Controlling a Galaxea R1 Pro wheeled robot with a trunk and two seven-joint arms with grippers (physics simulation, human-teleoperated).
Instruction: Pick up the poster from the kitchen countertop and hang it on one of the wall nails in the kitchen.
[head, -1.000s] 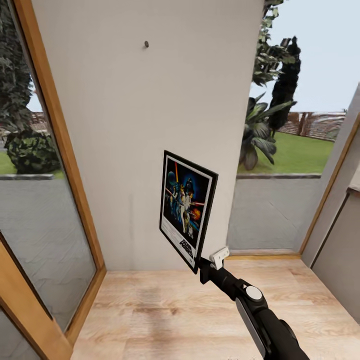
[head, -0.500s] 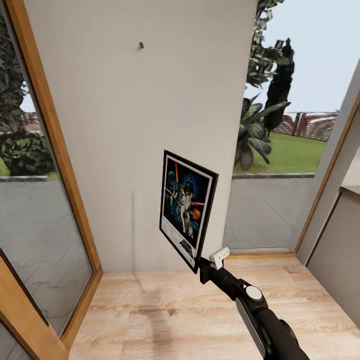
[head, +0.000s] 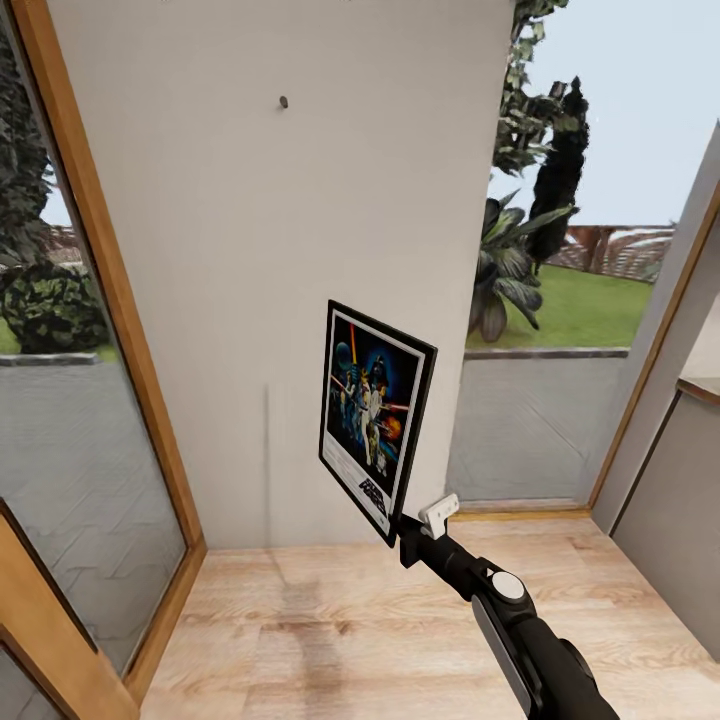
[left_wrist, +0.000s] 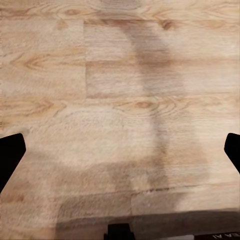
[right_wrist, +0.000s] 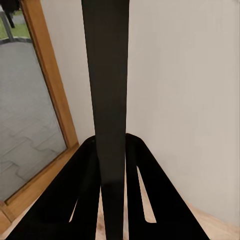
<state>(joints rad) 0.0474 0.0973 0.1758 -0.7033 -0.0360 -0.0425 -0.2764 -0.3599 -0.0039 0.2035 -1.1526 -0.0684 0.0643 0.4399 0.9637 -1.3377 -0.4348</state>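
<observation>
Right gripper is clamped on the bottom corner of the Star Wars poster, holding it upright in front of the pale wall. 1 wall nail sits high up, well above the poster. Left gripper has its fingers spread wide over the wood floor, holding nothing.

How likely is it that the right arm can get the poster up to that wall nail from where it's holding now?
Probably not yet. The right gripper clamps the poster by its bottom corner, well below the wall nail, which sits high and further left. Nothing blocks the bare wall between them, but the arm must raise considerably.
</observation>
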